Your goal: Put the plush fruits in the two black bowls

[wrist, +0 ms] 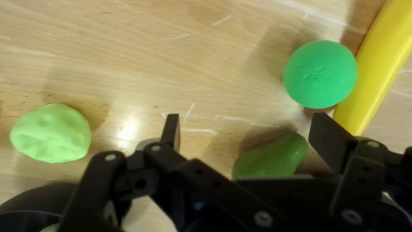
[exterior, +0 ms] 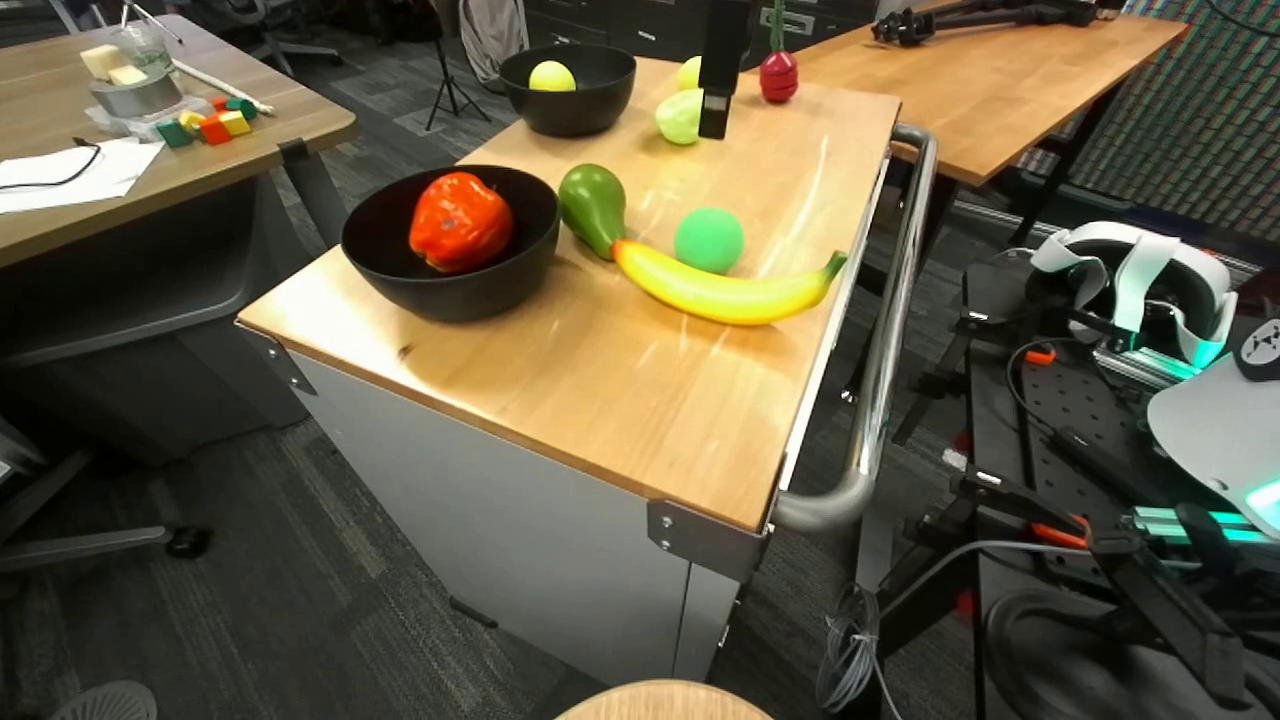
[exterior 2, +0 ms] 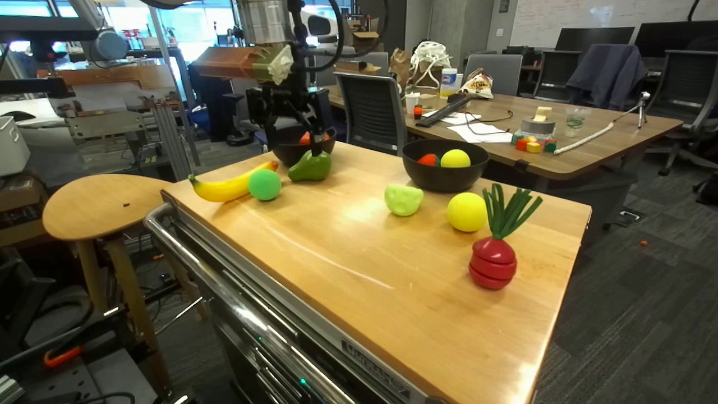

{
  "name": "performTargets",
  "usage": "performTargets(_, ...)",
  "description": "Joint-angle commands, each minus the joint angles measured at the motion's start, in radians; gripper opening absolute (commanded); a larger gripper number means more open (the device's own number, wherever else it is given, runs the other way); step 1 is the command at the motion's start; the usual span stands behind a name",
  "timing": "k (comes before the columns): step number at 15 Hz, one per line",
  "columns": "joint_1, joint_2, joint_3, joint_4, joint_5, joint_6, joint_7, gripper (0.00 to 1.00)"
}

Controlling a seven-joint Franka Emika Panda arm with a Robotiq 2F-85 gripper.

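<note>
Wooden tabletop [exterior: 600,400], green pear [exterior: 593,203] beside black bowl [exterior: 485,295], empty fingers [wrist: 332,145] wide apart

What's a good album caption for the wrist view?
Open claw above a wooden tabletop, with a green pear, a green ball beside a yellow banana, and a pale green lump.

whiteboard [exterior 2: 572,14] | office chair [exterior 2: 373,109] | wooden stool [exterior 2: 95,205] | white headset [exterior: 1138,275] | paper [exterior: 118,168]

Bright windows [exterior 2: 210,28] and a whiteboard [exterior 2: 552,17] lie beyond office chairs [exterior 2: 373,106] and dark grey carpet [exterior 2: 645,286].
</note>
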Motion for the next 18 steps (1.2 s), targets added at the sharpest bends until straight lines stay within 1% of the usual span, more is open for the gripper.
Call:
performTargets(1, 0.065, 0.010, -0.024, -0.026, -0.004, 0.016, 0.006, 1.00)
performTargets(5, 0.087, 0.068, -0.029, -0.025, 0.002, 0.044, 0.005, 1.00)
performTargets(10, 0.102, 0.114, -0.020, -0.042, 0.067, 0.104, -0.057, 1.00)
performTargets(13, 0.110, 0.125, -0.017, -0.041, 0.117, 0.105, -0.085, 1.00)
performTargets(18, 0.109, 0.119, -0.017, -0.020, 0.252, 0.070, -0.147, 1.00)
